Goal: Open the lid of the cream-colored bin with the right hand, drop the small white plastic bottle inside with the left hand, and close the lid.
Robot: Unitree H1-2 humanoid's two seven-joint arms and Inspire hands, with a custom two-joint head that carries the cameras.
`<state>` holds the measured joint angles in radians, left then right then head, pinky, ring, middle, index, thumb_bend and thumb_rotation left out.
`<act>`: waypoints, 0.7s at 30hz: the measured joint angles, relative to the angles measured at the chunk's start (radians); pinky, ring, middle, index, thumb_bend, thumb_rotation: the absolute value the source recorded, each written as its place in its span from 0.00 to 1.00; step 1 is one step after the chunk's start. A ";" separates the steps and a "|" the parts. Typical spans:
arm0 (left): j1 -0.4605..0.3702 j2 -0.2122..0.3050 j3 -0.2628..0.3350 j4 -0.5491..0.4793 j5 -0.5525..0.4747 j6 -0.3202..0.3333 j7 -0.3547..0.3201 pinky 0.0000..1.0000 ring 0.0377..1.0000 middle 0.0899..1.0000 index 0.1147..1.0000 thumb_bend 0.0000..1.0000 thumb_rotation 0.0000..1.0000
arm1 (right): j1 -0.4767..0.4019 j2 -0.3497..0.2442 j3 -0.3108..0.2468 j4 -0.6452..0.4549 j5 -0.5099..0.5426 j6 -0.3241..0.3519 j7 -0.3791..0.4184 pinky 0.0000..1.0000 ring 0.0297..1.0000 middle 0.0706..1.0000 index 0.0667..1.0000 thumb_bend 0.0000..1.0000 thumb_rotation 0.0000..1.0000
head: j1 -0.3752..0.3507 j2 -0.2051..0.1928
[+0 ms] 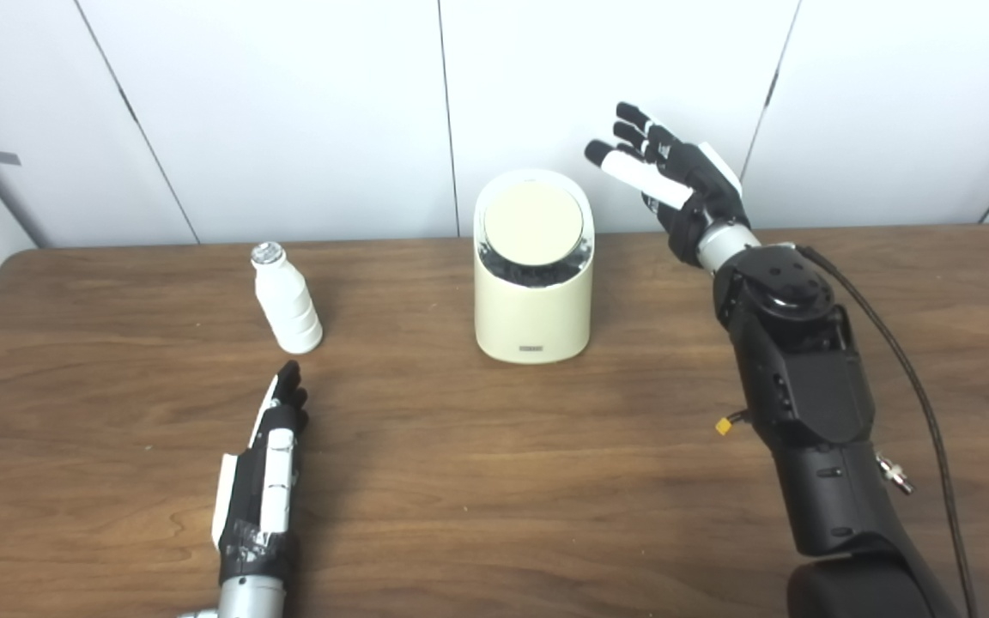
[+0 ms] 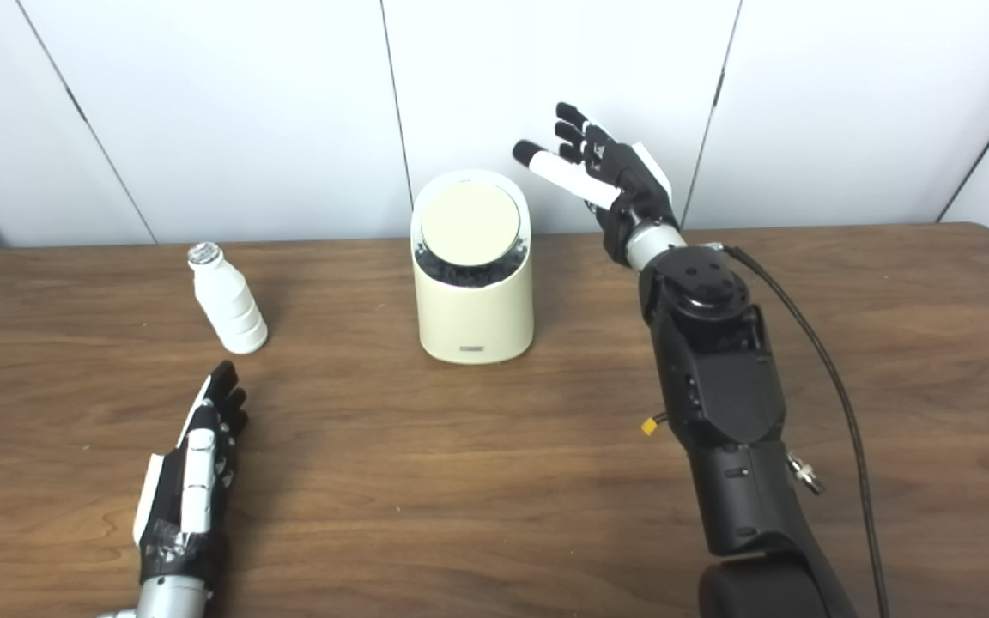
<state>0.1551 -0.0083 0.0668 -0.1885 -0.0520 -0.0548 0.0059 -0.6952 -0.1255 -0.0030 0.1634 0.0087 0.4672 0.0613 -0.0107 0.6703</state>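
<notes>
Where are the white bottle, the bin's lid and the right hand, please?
white bottle (image 1: 288,307): left eye view, ribbed body.
lid (image 1: 533,221): left eye view, centre of the round disc.
right hand (image 2: 623,184): right eye view, palm.

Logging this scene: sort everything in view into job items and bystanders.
Job:
cream-colored bin
its round lid, shut
small white plastic bottle, upright
right hand, open
left hand, open

Bystanders:
wooden table
black cable along the right arm
</notes>
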 measured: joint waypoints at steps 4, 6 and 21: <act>-0.001 -0.001 0.000 0.000 -0.002 0.000 0.000 1.00 0.98 0.99 0.97 0.57 0.92 | 0.000 -0.050 0.120 0.005 -0.142 -0.049 -0.004 0.83 0.91 0.90 0.88 0.91 0.37 | -0.002 0.000; 0.000 -0.001 0.000 0.000 -0.003 0.000 0.000 1.00 0.98 0.99 0.97 0.58 0.92 | 0.000 -0.066 0.152 0.007 -0.191 -0.070 -0.008 0.84 0.91 0.90 0.88 0.92 0.34 | -0.005 0.000; 0.000 -0.002 -0.001 0.000 -0.005 0.003 0.000 1.00 0.99 1.00 0.98 0.58 0.92 | -0.044 -0.068 0.240 0.082 -0.397 -0.173 -0.040 0.77 0.88 0.89 0.87 0.94 0.30 | 0.002 0.002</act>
<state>0.1547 -0.0104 0.0655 -0.1885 -0.0573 -0.0518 0.0059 -0.7394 -0.1933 0.2367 0.2456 -0.3882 0.2939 0.0211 -0.0092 0.6719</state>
